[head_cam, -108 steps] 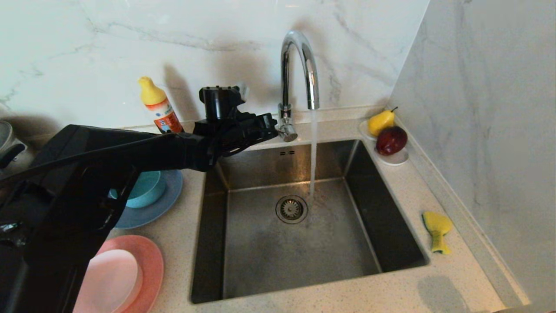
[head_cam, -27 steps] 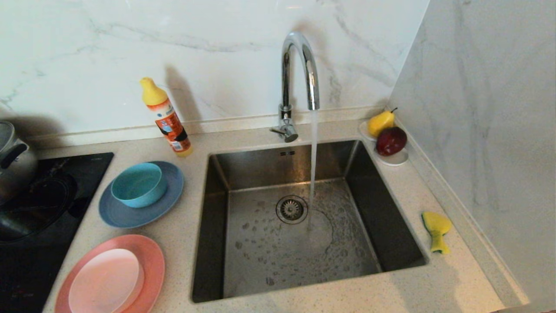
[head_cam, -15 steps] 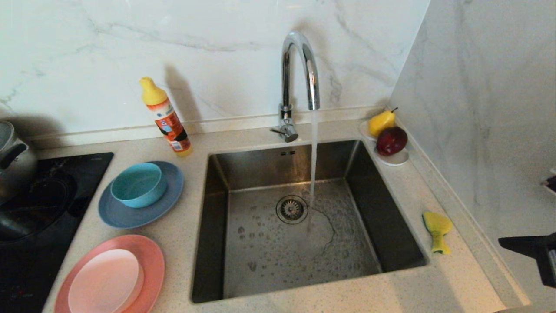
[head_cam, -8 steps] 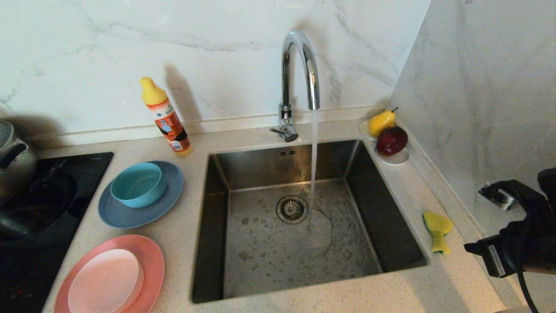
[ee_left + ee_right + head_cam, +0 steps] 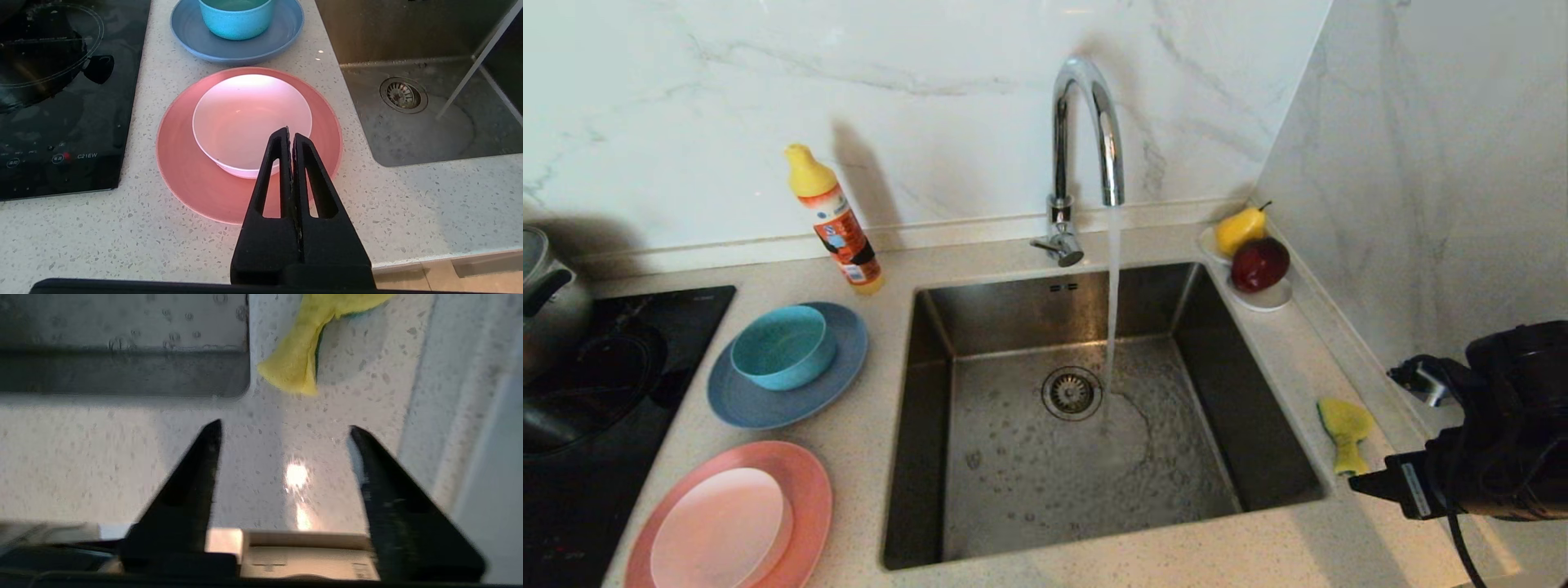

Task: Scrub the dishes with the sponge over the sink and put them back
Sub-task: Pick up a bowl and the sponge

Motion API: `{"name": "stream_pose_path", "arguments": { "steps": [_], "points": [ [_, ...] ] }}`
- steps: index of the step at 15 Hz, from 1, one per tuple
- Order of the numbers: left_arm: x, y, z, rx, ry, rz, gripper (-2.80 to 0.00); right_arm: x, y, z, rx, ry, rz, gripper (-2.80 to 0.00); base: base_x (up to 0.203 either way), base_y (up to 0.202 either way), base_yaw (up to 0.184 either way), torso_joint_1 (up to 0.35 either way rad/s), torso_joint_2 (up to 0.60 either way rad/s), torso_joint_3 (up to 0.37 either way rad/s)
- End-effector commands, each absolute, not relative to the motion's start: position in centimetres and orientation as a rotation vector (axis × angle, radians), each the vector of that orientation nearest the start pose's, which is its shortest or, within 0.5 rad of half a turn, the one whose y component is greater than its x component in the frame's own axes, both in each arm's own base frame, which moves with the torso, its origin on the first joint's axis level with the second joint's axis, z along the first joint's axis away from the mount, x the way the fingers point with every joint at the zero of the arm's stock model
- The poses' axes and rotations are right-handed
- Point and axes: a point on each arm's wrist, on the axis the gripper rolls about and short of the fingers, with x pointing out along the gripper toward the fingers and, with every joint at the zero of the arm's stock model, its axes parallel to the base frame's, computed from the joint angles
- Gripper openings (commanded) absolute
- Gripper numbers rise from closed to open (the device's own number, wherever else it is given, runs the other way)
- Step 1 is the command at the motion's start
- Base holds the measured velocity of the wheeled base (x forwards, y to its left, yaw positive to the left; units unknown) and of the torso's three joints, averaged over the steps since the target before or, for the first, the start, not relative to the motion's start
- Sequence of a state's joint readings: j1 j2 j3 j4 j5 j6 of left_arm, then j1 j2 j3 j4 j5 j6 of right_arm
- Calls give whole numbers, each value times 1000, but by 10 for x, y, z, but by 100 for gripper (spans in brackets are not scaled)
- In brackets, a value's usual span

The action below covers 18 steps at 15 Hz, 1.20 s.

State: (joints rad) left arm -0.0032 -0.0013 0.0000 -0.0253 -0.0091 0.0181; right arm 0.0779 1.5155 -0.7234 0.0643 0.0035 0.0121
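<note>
Head view: the sink (image 5: 980,523), a square steel basin set in the speckled bench (image 5: 1339,547), receives a stream of water from the chrome tap (image 5: 1086,122) just beside the round drain strainer (image 5: 1071,393). On the bench at the robot's left, the teal bowl (image 5: 783,346) stands on the blue-grey plate (image 5: 841,367), and nearer the robot the pale pink dish (image 5: 719,531) rests on the salmon-pink plate (image 5: 809,490). An orange detergent bottle (image 5: 837,224) stands tilted by the back wall; a white saucer (image 5: 1262,298) with a pear (image 5: 1240,229) and an apple (image 5: 1259,263) sits at the far right corner. The sponge (image 5: 1343,433) lies on the bench to the right of the sink, close to the side wall. The right tool (image 5: 284,430) hovers above the bench just short of the sponge, its jaws spread wide and empty, apart from the sponge. The left tool (image 5: 290,132), seen in the left wrist view, hangs above the pink dishes with its jaws pressed together, gripping nothing
</note>
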Motion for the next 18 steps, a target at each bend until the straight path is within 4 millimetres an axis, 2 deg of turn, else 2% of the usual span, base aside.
{"name": "stream_pose_path", "arguments": {
  "steps": [1, 11, 18],
  "points": [
    [-21, 0, 73, 18, -6, -12, -280, 239, 19, 141, 1, 880, 48, 0, 0, 0, 0, 0, 0, 0],
    [-21, 0, 73, 18, -6, -12, -280, 281, 24, 131, 146, 903, -47, 0, 0, 0, 0, 0, 0, 0],
    [-21, 0, 73, 18, -6, -12, -280, 292, 24, 138, 158, 874, -51, 0, 0, 0, 0, 0, 0, 0]
  ]
}}
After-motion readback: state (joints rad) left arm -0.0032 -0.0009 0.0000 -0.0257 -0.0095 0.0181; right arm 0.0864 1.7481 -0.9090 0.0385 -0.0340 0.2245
